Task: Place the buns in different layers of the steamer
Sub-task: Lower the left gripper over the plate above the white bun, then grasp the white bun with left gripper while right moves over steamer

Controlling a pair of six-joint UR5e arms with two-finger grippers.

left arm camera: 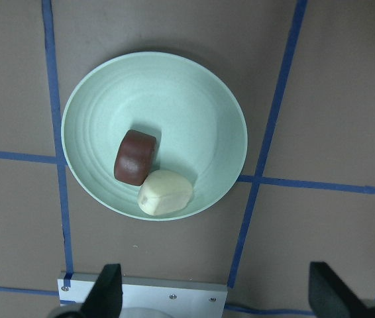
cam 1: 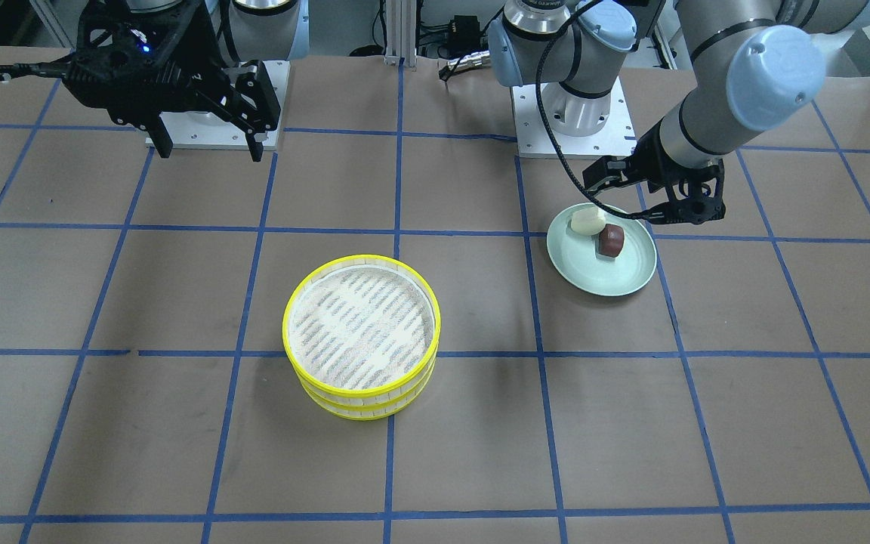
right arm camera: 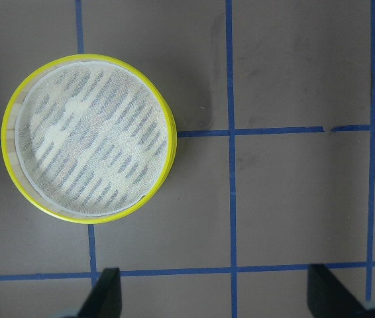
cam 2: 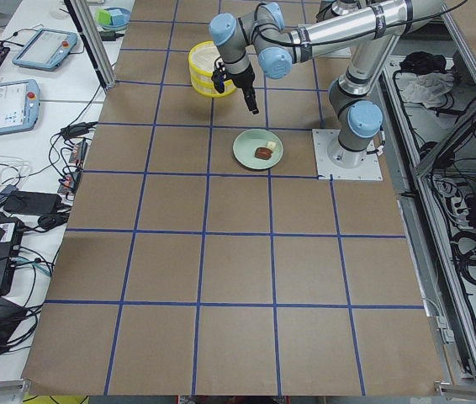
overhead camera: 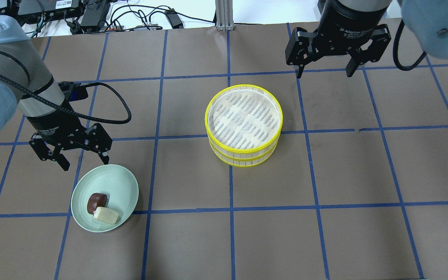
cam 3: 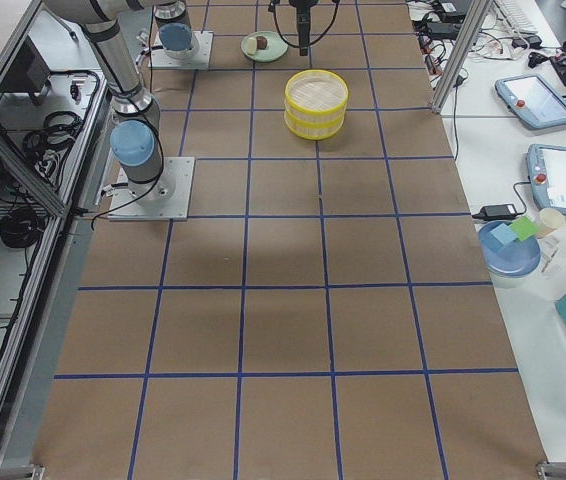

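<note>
The steamer is two stacked yellow-rimmed trays at mid-table; its top mesh floor is bare, and it also shows in the front view and the right wrist view. The cream bun and the reddish-brown bun lie touching on a pale green plate; both show in the left wrist view, cream and brown. My left gripper is open and empty, hovering above the plate's far edge. My right gripper is open and empty, high and beyond the steamer to its right.
Brown paper with a blue tape grid covers the table. The left arm's base plate stands just behind the green plate, and the right arm's base plate is at the other side. A black cable loops off the left wrist.
</note>
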